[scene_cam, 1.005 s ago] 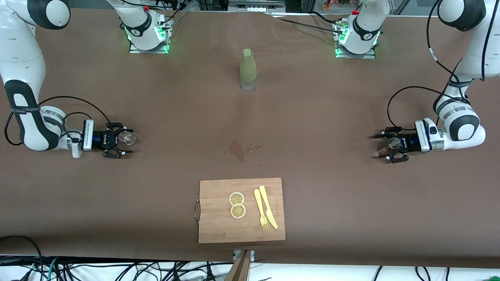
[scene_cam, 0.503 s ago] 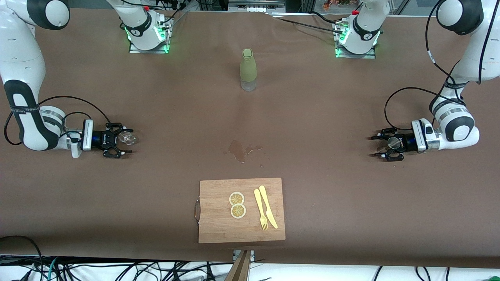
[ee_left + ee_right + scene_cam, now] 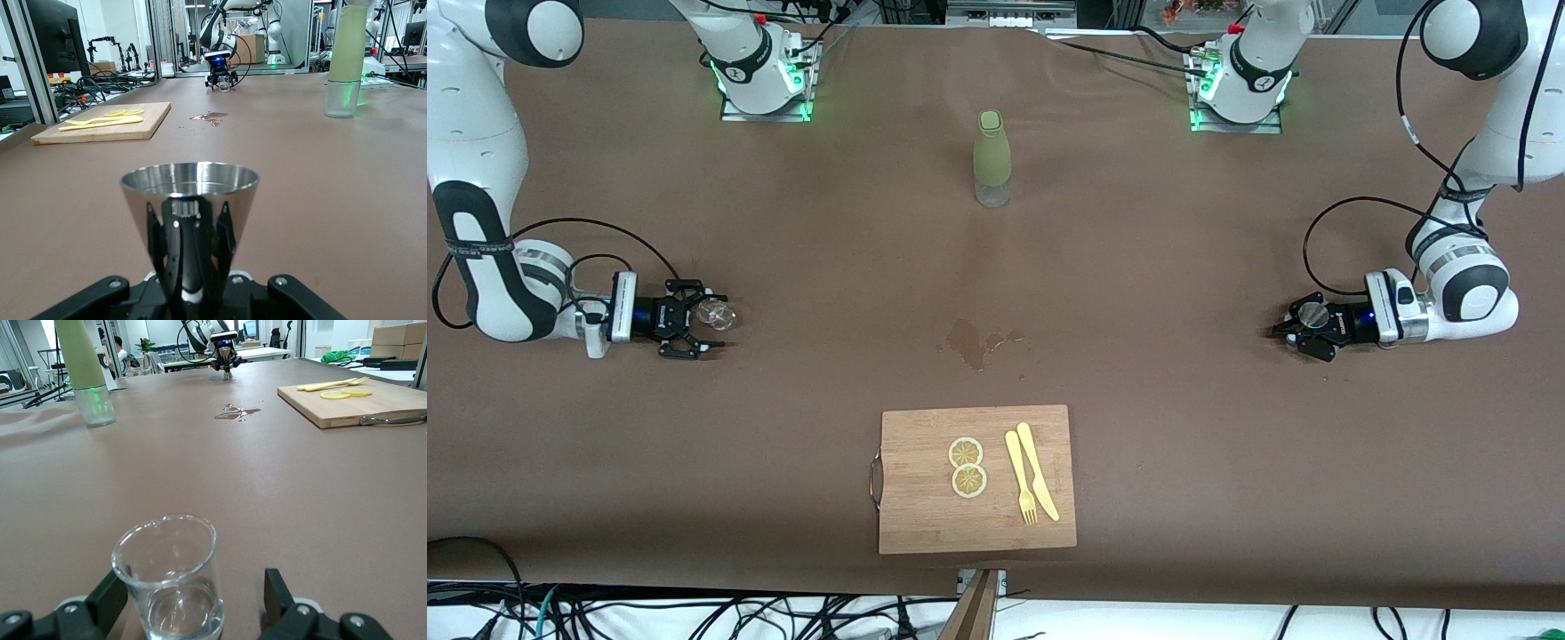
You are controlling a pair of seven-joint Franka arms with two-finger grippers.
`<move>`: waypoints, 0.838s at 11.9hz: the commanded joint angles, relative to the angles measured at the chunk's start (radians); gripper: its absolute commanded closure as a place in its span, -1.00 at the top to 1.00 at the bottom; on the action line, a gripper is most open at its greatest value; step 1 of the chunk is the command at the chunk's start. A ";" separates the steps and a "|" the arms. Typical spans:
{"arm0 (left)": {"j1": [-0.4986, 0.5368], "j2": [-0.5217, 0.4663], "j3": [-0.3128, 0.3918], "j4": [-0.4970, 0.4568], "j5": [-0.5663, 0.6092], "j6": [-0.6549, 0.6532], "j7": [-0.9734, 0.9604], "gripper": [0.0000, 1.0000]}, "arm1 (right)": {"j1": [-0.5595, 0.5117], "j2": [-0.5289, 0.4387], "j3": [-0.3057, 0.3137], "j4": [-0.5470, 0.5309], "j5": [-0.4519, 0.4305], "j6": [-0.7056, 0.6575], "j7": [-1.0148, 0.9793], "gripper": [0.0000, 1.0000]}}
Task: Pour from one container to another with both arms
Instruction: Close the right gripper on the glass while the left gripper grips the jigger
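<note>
My left gripper (image 3: 1289, 331) sits low over the table at the left arm's end, shut on a small steel cup (image 3: 1311, 315). The left wrist view shows that shiny conical cup (image 3: 190, 193) upright, with the black fingers (image 3: 155, 240) clamped round its narrow lower part. At the right arm's end, my right gripper (image 3: 715, 322) is open around a clear glass (image 3: 718, 313) standing on the table. In the right wrist view the glass (image 3: 170, 577) holds a little clear liquid; one finger (image 3: 107, 600) is close beside it and the other (image 3: 277, 593) stands apart.
A tall olive-green bottle (image 3: 992, 160) stands mid-table toward the bases. A wet spill (image 3: 969, 340) marks the brown cloth in the centre. Nearer the front camera lies a wooden cutting board (image 3: 925, 516) with two lemon slices (image 3: 967, 467), a yellow fork and a knife (image 3: 1032, 484).
The left gripper's fingers, spread wide around the steel cup a second ago, have closed on it. The right arm has barely shifted and stays open around the glass.
</note>
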 commanded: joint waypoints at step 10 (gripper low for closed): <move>-0.008 -0.001 0.009 0.019 -0.041 -0.127 -0.251 -1.00 | -0.012 0.015 0.007 0.014 0.002 -0.015 -0.007 0.10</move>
